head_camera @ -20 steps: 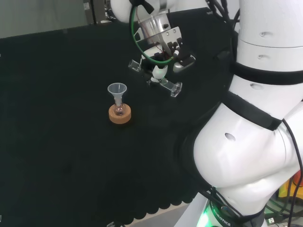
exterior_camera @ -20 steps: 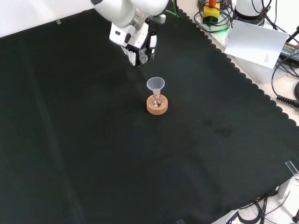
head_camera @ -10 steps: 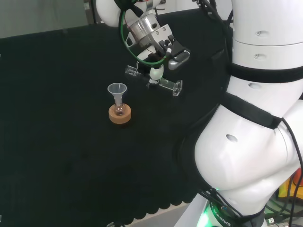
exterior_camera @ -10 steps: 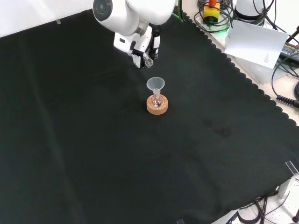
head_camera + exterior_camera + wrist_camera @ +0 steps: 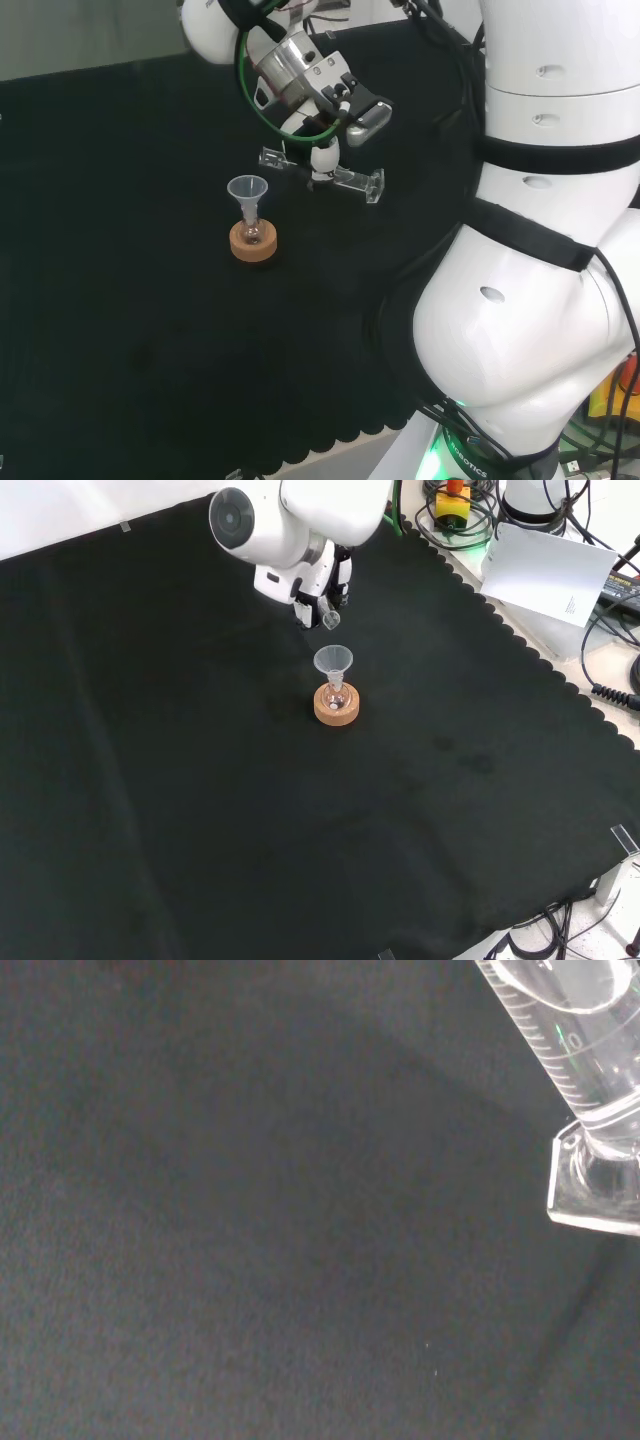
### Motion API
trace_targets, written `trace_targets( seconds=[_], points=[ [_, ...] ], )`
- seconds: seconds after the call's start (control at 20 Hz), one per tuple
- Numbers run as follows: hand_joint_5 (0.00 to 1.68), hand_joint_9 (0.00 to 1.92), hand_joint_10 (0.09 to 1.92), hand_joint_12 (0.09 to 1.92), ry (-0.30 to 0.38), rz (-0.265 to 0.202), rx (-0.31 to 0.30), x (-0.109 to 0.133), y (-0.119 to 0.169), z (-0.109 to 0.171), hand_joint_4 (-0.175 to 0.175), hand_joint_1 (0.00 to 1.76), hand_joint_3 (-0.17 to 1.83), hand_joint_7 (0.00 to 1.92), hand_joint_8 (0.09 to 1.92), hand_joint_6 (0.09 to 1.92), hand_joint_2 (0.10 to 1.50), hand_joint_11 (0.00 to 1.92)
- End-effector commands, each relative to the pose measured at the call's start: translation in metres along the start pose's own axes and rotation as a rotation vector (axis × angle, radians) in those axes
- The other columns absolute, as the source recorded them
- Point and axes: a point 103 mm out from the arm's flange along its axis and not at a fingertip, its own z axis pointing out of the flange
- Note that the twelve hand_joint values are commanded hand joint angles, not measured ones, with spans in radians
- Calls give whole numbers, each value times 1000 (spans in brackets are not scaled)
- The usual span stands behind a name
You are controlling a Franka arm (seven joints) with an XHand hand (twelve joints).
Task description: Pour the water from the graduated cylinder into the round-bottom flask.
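A small round-bottom flask (image 5: 252, 234) sits in a cork ring stand (image 5: 252, 245) with a clear funnel (image 5: 247, 189) in its neck; in the front view the funnel (image 5: 333, 660) and stand (image 5: 336, 706) are mid-cloth. The hand (image 5: 322, 150) is shut on a clear graduated cylinder (image 5: 350, 181), held nearly level above the cloth. The cylinder's mouth end (image 5: 270, 156) points toward the funnel, a little right of and above it in the head view. In the front view the hand (image 5: 318, 588) holds the cylinder mouth (image 5: 331, 620) just above the funnel. The wrist view shows the cylinder's marked tube (image 5: 565, 1040) and foot (image 5: 595, 1185).
The arm's big white links (image 5: 540, 250) stand at the head view's right. Cables, a white box (image 5: 545, 575) and the cloth's scalloped edge (image 5: 520, 640) lie at the front view's upper right. Black cloth (image 5: 200, 810) spreads around the stand.
The hand has turned the cylinder in the head view, bringing its mouth a little closer to the funnel. The cylinder has tipped toward level. Flask and stand have not moved.
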Motion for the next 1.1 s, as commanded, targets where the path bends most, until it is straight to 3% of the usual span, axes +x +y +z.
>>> trace_targets(
  seconds=[0.05, 1.1],
  points=[
    [897, 1394, 104, 813, -32, 10, 40, 5, -2, -4, -175, 1244, -1, 929, 1112, 1118, 1150, 1180],
    [899, 1399, 96, 806, -87, 41, 194, 20, 1, -9, -175, 1244, 0, 931, 1109, 1115, 1149, 1185]
  ],
)
